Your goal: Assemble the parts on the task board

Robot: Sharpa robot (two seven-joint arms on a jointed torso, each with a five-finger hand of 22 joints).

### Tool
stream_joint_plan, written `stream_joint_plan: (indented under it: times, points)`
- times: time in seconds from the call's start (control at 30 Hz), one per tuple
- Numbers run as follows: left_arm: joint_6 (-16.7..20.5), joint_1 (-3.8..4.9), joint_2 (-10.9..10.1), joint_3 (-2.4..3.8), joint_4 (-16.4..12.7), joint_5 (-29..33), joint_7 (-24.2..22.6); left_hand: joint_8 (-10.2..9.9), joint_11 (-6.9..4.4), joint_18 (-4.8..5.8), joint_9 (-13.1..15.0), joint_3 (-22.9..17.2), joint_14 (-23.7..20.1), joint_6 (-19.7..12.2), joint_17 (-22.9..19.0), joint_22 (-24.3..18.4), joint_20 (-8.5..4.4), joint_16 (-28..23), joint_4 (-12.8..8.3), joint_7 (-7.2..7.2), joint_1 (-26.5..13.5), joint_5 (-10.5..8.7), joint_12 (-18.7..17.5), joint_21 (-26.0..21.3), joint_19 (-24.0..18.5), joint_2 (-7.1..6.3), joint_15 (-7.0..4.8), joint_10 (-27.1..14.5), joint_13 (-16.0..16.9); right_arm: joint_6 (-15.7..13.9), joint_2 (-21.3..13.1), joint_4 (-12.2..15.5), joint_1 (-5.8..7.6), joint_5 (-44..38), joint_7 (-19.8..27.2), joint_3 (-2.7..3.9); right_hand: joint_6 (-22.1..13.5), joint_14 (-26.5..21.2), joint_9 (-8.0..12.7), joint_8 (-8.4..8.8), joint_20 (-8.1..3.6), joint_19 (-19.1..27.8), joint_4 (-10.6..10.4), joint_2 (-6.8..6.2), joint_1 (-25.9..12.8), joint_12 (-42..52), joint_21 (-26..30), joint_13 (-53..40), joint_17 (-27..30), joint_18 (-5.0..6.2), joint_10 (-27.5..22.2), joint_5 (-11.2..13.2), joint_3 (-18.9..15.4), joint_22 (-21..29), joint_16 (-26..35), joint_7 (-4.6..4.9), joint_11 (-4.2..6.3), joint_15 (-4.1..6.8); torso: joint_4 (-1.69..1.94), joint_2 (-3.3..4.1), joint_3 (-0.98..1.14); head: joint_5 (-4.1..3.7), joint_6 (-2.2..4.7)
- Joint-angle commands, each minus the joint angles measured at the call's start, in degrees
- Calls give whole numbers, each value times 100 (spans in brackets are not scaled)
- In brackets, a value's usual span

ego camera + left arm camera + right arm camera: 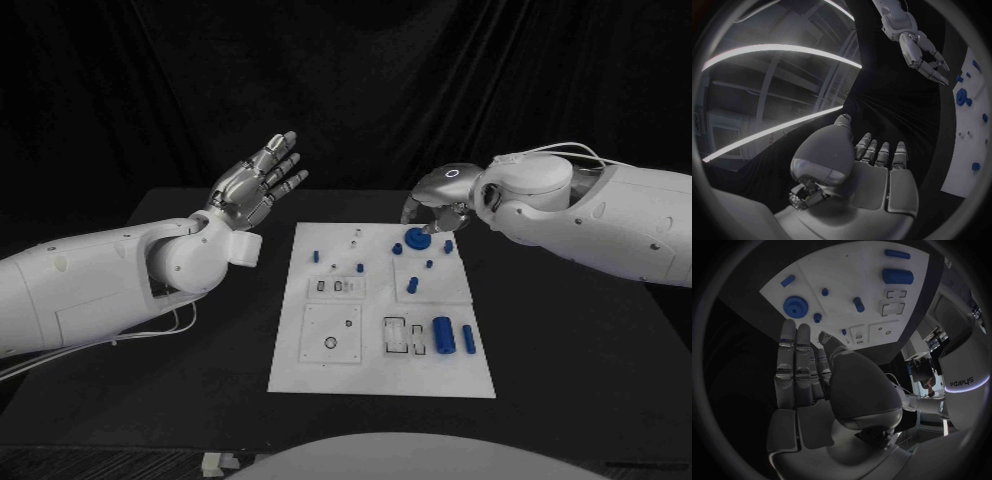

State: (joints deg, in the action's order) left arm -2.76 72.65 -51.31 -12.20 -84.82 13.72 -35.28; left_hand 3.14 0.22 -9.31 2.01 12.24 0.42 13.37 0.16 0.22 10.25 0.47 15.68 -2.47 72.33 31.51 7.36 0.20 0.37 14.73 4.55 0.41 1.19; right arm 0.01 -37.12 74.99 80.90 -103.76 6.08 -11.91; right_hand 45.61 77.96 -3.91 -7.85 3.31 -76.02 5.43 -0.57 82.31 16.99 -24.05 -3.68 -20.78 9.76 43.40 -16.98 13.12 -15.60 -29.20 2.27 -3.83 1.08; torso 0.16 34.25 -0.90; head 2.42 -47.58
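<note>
The white task board (433, 375) lies in the middle of the black table. A blue gear (415, 238) sits near its far right corner, with several small blue pegs (413, 285) scattered around it. A thick blue cylinder (444, 335) and a slim one (469, 340) lie at the near right. My right hand (440, 205) hovers just above and behind the gear, fingers pointing down and apart, holding nothing. In the right wrist view that hand (817, 385) is stretched toward the gear (795, 306). My left hand (260, 185) is raised left of the board, fingers straight, empty.
Rectangular white inserts with slots and holes (332, 335) occupy the board's near left and middle. Black table surface surrounds the board on all sides, and a dark curtain hangs behind. In the left wrist view the board (964, 165) lies off to the side of my left hand (873, 165).
</note>
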Motion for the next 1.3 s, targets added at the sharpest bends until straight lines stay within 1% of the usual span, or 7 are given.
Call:
stream_joint_plan:
  times: [0.03, 0.13, 0.17, 0.37, 0.47, 0.67, 1.3]
  points:
    - [-43, 22, -31, 6, -34, 27, -4, 34, 26, -45, 7, -40, -5, 71, 20, 13, 65, 44, -2, -25, 53, 59, 22, 23, 11, -2, 70, 2, 4, -152, 97, -129, -1, -441, 269, 5, 44, -117, 5, 171, -153, 713, 340, -87, -196, -423, -1455, 7, -716, -115, 165, 143, 721, -1384, -1066, -130, 52, 58, 16, 84, -36, -19, 65]
    - [-44, 23, -63, 6, -50, 27, -4, 45, 28, -47, 9, -48, 0, 92, 23, 17, 84, 54, 0, -31, 61, 72, 23, 28, 17, -7, 86, 2, 4, -345, 178, -247, -40, -454, 293, 5, 26, 27, 2, 212, -91, 799, 214, -127, -337, -492, -1848, 2, -893, -55, 175, 458, 743, -1802, -1397, -171, 75, 108, 22, 107, -50, -46, 95]
    - [-45, 23, -72, 6, -53, 27, -4, 48, 28, -49, 9, -53, 2, 95, 24, 20, 93, 58, 0, -32, 65, 79, 25, 31, 22, -8, 94, 2, 5, -415, 202, -287, -51, -457, 307, 5, 28, 200, 0, 218, -60, 621, 137, -144, -412, -501, -2258, 0, -1439, -105, 183, 578, 708, -2274, -1897, -171, 80, 131, 25, 119, -59, -53, 112]
    - [-91, 24, -97, 5, -41, 27, 1, 56, 31, -52, 10, -61, 3, 106, 24, 23, 110, 62, 0, -36, 74, 97, 23, 36, 28, -10, 107, 1, 4, -827, 349, -554, -143, -466, 421, 5, 286, 719, -34, 132, -30, -31, -23, -230, -458, -421, -3670, 0, -3301, -246, 692, 490, 905, -3868, -3547, -41, 91, 214, 31, 138, -81, -107, 153]
    - [-132, 24, -90, 5, -24, 27, 9, 60, 31, -54, 10, -66, 2, 111, 23, 24, 120, 59, -2, -37, 80, 110, 22, 38, 30, -13, 113, 1, 4, -967, 399, -669, -190, -467, 492, 5, 286, 830, -28, 154, -47, -180, -253, -372, -731, -420, -3919, 0, -3624, -267, 956, 622, 860, -4112, -3885, -80, 89, 226, 32, 129, -74, -143, 143]
    - [-260, 22, -66, 5, 22, 27, 63, 73, 34, -58, 14, -79, 1, 140, 22, 27, 137, 60, -6, -42, 92, 132, 18, 43, 36, -12, 122, 0, 3, -1162, 468, -857, -302, -468, 612, 5, 345, 798, -33, 149, -51, -214, -455, -489, -931, -514, -4056, -1, -3633, -278, 1038, 703, 762, -4274, -3968, -48, 93, 234, 19, 100, -70, -131, 110]
    - [-461, 14, -11, 3, 111, 27, 138, 123, 72, -69, 29, -109, 6, 247, 27, 35, 183, 76, -4, -82, 108, 144, 28, 55, 53, -2, 157, 0, 5, -1365, 584, -1191, -580, -469, 698, 5, 330, 764, -22, 190, -76, -205, -435, -586, -803, -622, -4121, -6, -3619, -283, 1099, 708, 791, -4379, -4017, -64, 122, 256, 21, 115, -70, -139, 90]
